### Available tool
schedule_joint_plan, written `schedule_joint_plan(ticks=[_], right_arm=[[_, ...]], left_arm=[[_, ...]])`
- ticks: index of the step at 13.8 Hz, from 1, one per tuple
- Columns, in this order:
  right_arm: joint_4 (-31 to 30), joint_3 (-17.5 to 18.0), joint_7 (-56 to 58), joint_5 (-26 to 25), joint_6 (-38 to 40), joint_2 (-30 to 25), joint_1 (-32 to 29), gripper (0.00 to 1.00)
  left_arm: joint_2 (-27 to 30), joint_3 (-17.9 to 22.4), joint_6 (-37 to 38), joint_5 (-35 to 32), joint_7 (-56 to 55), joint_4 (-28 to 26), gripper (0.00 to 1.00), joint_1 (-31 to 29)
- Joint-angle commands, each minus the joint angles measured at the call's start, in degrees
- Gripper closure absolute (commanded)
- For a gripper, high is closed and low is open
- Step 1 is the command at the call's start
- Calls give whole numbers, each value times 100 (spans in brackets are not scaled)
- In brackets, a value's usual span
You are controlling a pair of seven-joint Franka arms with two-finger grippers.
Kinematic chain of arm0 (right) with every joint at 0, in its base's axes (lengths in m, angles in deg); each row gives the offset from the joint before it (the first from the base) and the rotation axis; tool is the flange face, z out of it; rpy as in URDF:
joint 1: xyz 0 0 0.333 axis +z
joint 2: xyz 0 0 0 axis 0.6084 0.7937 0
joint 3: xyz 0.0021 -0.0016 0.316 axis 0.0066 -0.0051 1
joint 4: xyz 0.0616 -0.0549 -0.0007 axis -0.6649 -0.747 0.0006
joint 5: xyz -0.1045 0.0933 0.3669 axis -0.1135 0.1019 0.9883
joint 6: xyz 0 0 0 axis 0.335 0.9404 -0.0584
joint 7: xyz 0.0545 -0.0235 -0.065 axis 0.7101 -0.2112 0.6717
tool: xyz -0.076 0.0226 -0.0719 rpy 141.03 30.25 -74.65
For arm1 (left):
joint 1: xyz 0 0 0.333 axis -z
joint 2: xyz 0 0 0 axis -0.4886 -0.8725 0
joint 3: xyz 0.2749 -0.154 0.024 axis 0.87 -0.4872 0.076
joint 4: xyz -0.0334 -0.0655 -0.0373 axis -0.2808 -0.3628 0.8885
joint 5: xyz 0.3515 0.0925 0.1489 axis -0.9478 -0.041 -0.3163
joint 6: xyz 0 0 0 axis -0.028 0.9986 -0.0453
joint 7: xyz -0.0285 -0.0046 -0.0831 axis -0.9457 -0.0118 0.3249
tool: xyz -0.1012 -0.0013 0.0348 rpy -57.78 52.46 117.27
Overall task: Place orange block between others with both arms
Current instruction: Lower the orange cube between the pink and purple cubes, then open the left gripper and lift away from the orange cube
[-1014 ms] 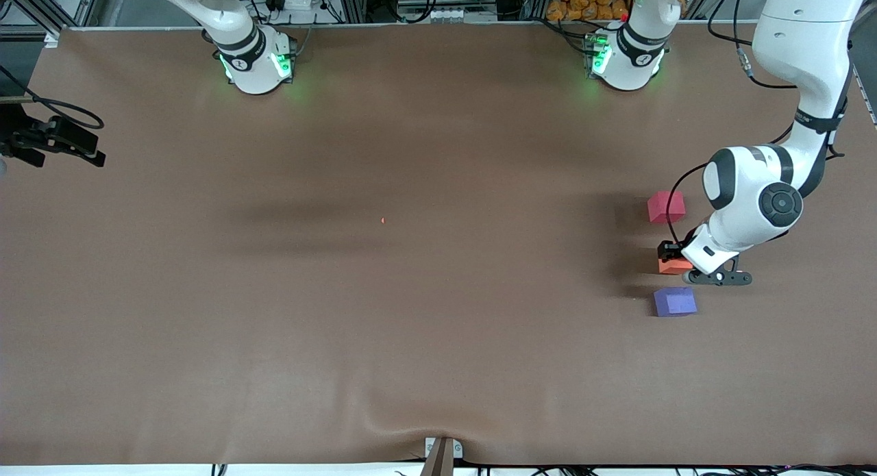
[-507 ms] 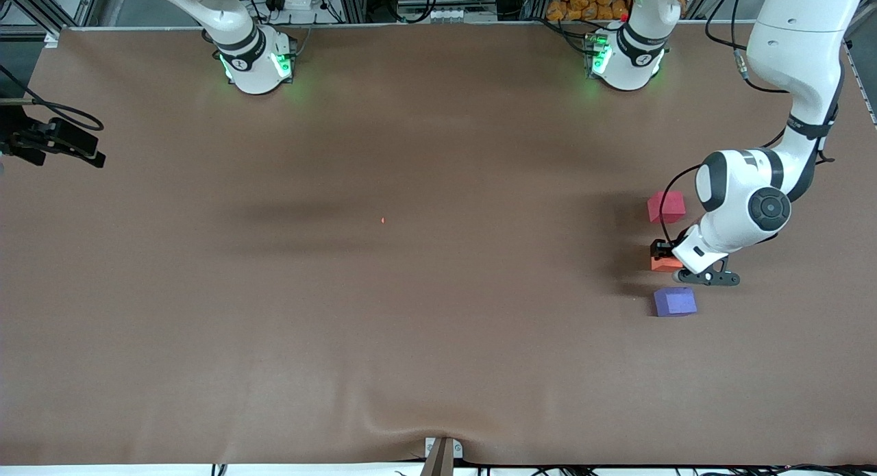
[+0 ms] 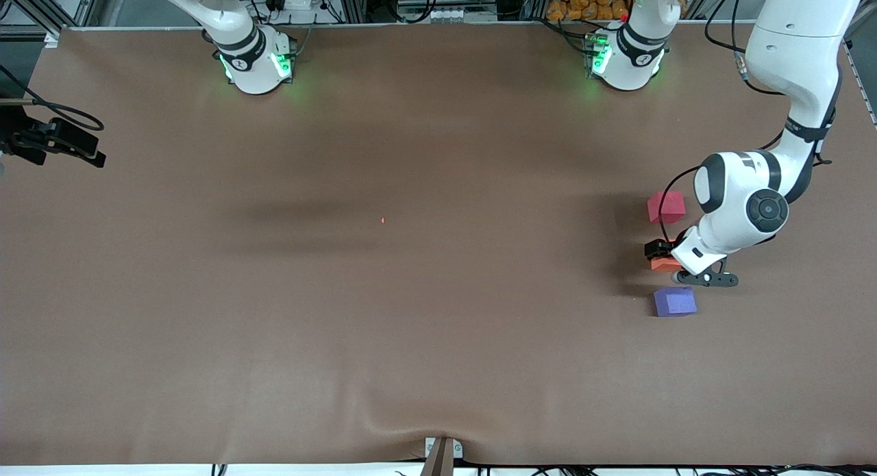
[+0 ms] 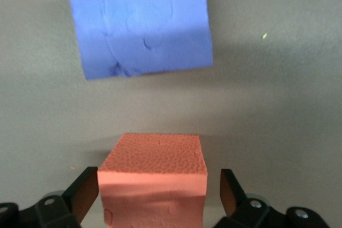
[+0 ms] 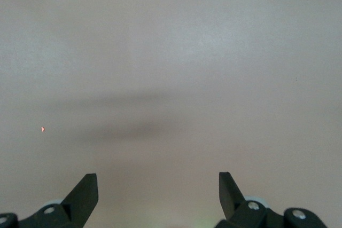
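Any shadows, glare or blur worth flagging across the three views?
Front view: soft dark shadows on the table mid-span and beside the orange block; green glow at both bases. Left wrist view: purple block soft-edged, orange block's grain sharp. Right wrist view: washed out, with faint shadow bands.

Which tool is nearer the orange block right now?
Left. The left tool sits open astride the orange block. The right tool, open, is over bare table at the right arm's end.

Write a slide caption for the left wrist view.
Left pincer open around the orange block, purple block just ahead.
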Motion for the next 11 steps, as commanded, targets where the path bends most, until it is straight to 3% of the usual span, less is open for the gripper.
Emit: schedule_joint_plan(ticks=[1, 4, 11], right_arm=[[-83, 28, -114, -88, 13, -99, -2, 0], [-83, 28, -114, -88, 13, -90, -2, 0], [-92, 28, -114, -88, 13, -90, -2, 0]], left_arm=[[410, -13, 76, 57, 45, 35, 0, -38], [911, 4, 917, 5, 71, 297, 0, -38], [1071, 31, 3517, 39, 616, 2651, 0, -240]])
